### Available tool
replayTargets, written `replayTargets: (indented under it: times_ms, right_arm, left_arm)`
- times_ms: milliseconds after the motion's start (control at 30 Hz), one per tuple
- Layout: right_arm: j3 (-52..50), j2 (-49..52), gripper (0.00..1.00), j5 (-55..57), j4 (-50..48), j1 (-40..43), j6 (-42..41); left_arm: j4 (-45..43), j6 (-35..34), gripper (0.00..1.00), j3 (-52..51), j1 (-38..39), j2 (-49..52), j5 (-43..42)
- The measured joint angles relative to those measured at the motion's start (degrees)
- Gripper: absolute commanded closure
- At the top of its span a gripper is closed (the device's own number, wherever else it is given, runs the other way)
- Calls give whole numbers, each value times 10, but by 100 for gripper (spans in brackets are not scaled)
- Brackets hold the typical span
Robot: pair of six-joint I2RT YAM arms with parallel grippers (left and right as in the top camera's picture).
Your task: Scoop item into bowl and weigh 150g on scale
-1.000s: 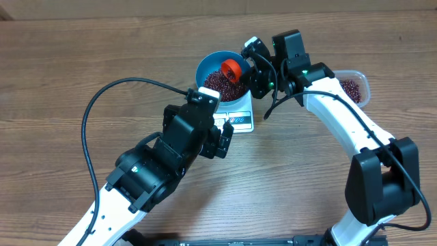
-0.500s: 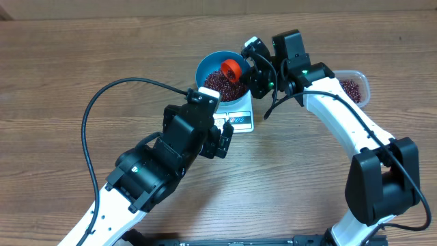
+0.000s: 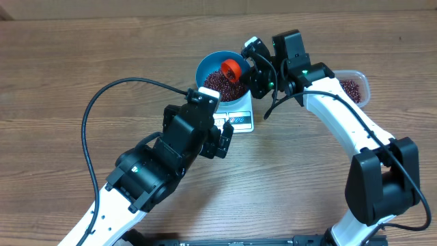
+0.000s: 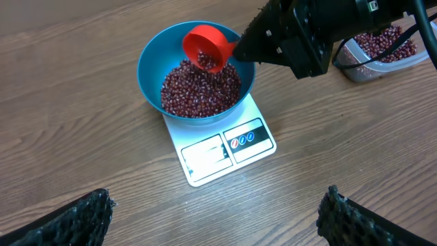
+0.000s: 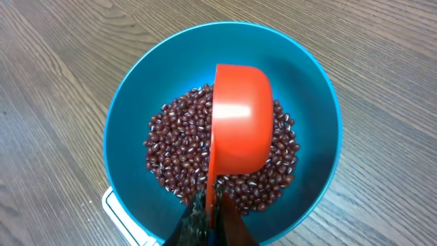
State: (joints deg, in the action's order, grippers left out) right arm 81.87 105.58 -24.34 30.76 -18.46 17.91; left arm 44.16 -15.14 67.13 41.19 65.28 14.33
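Nothing differs from a second ago. The right fingers [image 5: 183,229] stay closed on one red scoop [image 5: 242,123], tilted over the one blue bowl [image 4: 153,61] of beans [image 4: 201,92] on the single scale [image 4: 205,157]. The left fingers [image 4: 75,219] stand wide open and empty, near the scale's front edge. One clear tub [image 3: 366,87] sits to the right. The bench [image 3: 82,55] lies open to the left.

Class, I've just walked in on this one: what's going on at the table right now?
The right tool is shut on the handle of a red scoop, tipped over the blue bowl. The bowl sits on the white scale and already holds a layer of red beans. The left tool hangs open in front of the scale, holding nothing. A clear tub with more beans stands beside the right arm.
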Motion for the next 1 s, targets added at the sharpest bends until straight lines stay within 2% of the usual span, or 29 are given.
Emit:
replayTargets:
  times_ms: [1000]
  right_arm:
    - [0, 0, 96, 13, -7, 1, 18]
  left_arm:
    - [0, 0, 1, 0, 0, 0, 0]
